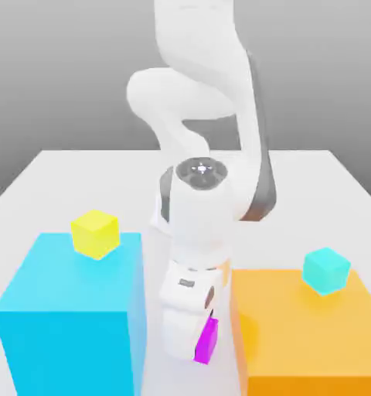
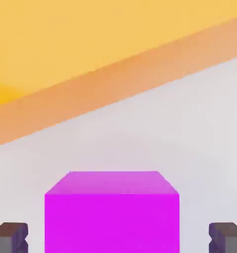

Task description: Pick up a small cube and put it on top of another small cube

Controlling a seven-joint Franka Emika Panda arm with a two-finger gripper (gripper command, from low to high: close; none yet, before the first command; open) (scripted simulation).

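The purple cube (image 2: 112,222) is not yet gripped, lifted or put on the yellow cube (image 1: 96,234); the gripper (image 2: 118,238) is open around it, with gaps.

The blue block (image 1: 73,278) stood on the left of the table (image 1: 297,201), in the exterior view. On the right, apart from it, stood the orange block (image 1: 297,332), the cyan cube (image 1: 326,271) on top.

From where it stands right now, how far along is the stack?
Done: the claw is down around the magenta cube.
In hand: the grasp; fingers stand apart, gaps on both sides.
Left: grip, lift, then place it on the yellow cube atop the blue block.
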